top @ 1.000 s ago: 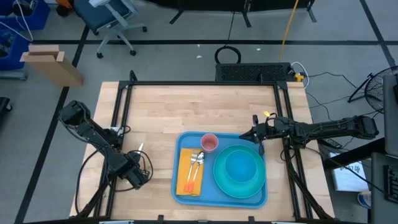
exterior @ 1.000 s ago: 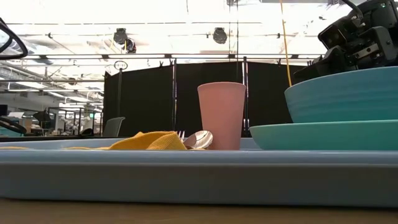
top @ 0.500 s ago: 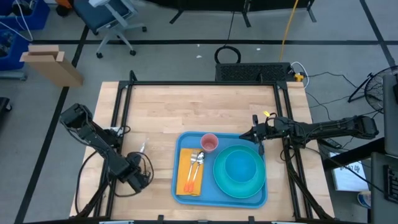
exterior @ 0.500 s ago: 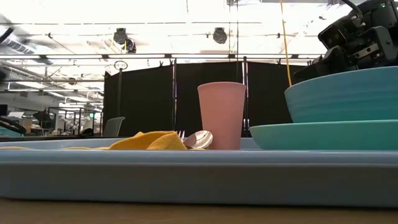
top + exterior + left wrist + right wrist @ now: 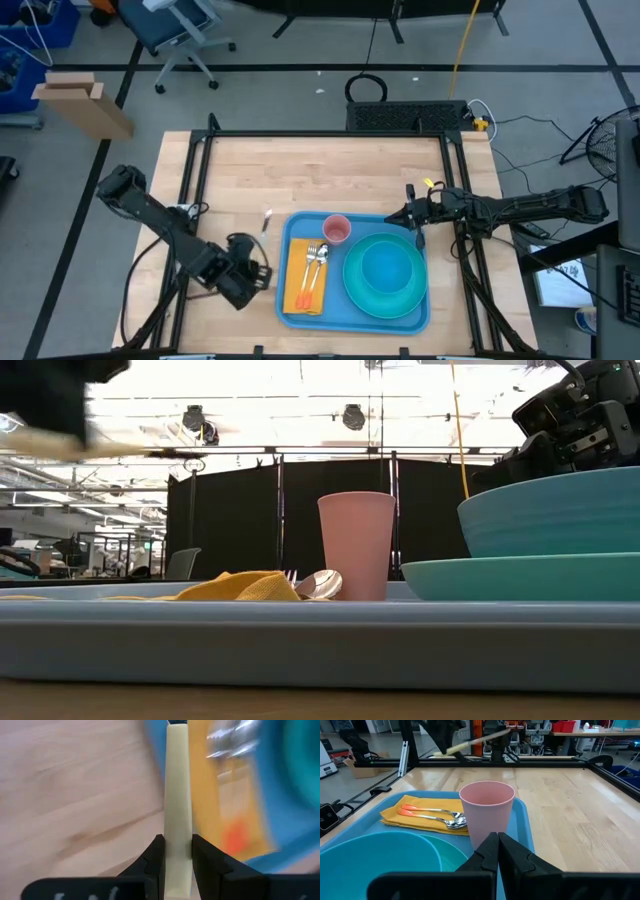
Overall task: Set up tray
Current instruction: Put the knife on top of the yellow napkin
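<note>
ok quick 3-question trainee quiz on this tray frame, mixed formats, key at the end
1. True or false: the pink cup stands on the blue tray.
2. What does the left gripper hold? A) cream flat stick B) spoon C) cup
3. Fill in: the fork and spoon lie on the yellow ____.

Key: 1 true; 2 A; 3 napkin. The right gripper is shut and empty, beside the tray's far right corner.
</note>
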You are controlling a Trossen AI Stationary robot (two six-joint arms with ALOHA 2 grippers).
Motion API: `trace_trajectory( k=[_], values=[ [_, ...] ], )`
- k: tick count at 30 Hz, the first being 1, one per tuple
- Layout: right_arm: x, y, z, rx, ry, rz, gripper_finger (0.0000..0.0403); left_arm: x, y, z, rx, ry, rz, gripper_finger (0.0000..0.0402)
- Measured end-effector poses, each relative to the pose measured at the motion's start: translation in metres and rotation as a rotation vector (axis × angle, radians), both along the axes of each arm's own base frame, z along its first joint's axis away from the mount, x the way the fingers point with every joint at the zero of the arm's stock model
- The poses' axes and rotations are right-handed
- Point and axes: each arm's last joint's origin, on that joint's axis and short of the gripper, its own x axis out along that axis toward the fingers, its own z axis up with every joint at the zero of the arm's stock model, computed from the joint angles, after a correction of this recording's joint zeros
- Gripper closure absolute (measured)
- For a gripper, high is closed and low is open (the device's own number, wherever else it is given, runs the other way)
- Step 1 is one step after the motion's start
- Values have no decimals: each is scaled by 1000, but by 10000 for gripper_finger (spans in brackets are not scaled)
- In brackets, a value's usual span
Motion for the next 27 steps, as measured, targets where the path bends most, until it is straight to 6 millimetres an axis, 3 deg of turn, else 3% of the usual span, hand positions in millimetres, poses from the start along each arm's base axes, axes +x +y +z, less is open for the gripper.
trace_trajectory(
  k=[4, 12, 17, 27],
  values=[
    [0, 0, 0, 0, -2, 0, 403, 28, 4, -5, -21, -89, -16, 331],
    [0, 0, 0, 7, 4, 0, 403, 85, -4, -52, -138, -154, -84, 331],
    [0, 1, 0, 12, 1, 23, 403, 91, -12, -73, -165, -133, -27, 331],
    [0, 1, -1, 14, 7, 29, 403, 80, -35, -75, -271, -134, 77, 331]
  ],
)
